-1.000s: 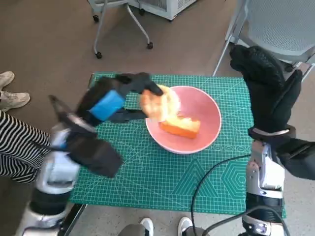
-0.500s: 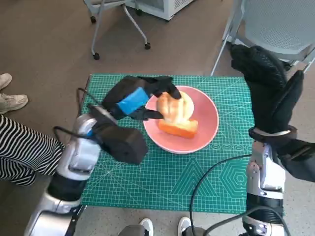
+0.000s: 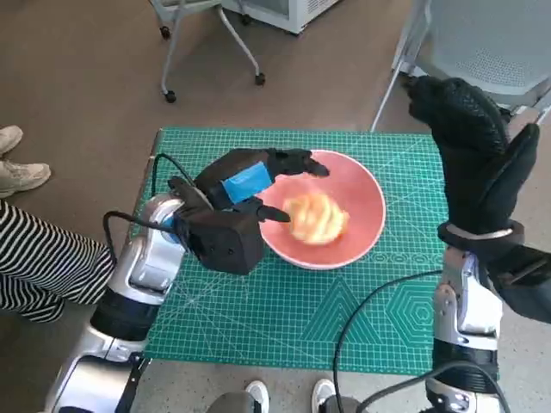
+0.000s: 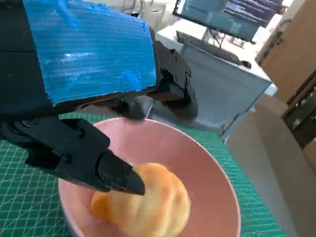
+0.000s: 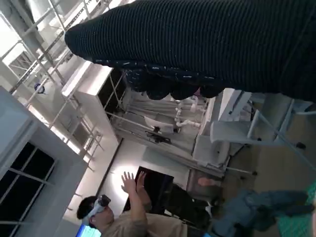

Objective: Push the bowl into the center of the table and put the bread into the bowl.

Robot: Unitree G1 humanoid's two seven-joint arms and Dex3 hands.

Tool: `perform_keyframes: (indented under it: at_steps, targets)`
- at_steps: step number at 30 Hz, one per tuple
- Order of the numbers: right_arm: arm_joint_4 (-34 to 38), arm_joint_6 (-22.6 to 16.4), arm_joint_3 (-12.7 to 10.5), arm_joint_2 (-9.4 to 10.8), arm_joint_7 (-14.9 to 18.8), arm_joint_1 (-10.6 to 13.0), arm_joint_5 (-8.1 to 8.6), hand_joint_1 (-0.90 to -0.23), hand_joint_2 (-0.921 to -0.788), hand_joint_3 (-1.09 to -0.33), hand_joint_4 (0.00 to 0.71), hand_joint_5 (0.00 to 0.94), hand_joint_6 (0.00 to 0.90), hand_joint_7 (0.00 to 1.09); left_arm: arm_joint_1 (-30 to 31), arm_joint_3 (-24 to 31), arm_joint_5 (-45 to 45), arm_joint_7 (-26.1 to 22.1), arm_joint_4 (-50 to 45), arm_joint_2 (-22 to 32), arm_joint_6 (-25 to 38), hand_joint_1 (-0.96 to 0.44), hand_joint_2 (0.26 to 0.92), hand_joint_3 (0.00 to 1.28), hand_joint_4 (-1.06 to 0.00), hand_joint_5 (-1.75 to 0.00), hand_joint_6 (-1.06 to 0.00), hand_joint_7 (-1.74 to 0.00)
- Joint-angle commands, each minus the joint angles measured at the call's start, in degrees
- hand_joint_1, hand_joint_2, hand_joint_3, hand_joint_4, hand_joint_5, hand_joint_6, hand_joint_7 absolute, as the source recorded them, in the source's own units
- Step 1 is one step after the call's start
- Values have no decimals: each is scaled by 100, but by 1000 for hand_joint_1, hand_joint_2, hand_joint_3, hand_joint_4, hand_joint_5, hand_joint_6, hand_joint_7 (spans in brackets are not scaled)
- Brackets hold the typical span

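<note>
The bread is seen lying inside the pink bowl, which stands on the green mat, a little toward two o'clock of the mat's middle. The left hand is held over the bowl's nine o'clock rim with its fingers spread apart and nothing gripped; one fingertip is just beside the bread or touching it, which of the two cannot be told. The right hand is raised upright at three o'clock, past the mat's edge, fingers apart, and nothing is held by it.

The step in hand is judged to be the release of the bread. It would be done well if the left hand is lifted straight up first, so that the bread is not dragged out and the rim is not caught.

Open room is found on the mat toward six and seven o'clock. The twelve o'clock edge is near the bowl, and chair legs stand beyond it. A black cable lies at five o'clock and should be avoided.
</note>
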Motion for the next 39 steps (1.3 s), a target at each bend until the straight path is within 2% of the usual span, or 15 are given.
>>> perform_keyframes:
  at_steps: [1, 8, 14, 18, 23, 30, 39]
  targets:
    - [-35, 50, 25, -31, -88, 194, -125, -656, -921, -645, 169, 0, 34, 564, -206, 5, 18, 139, 142, -2, -346, -514, 919, 29, -103, -5, -223, -87]
    - [-17, 35, 28, -44, -129, 176, -166, -657, -921, -646, 169, 0, 34, 567, -270, 153, -77, 222, 52, -13, -423, -608, 921, 151, -80, 0, -206, -63]
    - [-56, 90, 40, -39, -169, 133, -204, -658, -921, -644, 170, 1, 34, 568, -325, 411, -494, 140, 57, -93, -425, -663, 921, 327, -66, 0, -193, -51]
    - [-102, 169, 56, -30, -205, 62, -194, -659, -921, -643, 171, 1, 35, 569, -433, 734, -1177, -12, 302, -226, -548, -714, 921, 557, -57, 0, -182, -43]
    - [-319, 323, 140, 13, -292, 18, -202, -660, -921, -637, 173, 2, 37, 569, -510, 1207, -2163, -153, 517, -535, -736, -768, 921, 692, -46, 0, -172, -39]
    - [-589, 462, 273, 19, -379, -76, -271, -662, -921, -613, 175, 3, 40, 567, -359, 1757, -3456, -167, -18, -1081, -585, -814, 921, 719, -20, 0, -143, -28]
    - [-586, 425, 287, -102, -311, -272, -280, -649, -921, -611, 188, 8, 47, 565, -148, 2093, -4224, -199, -150, -1551, -908, -842, 921, 573, -35, -10, -161, -47]
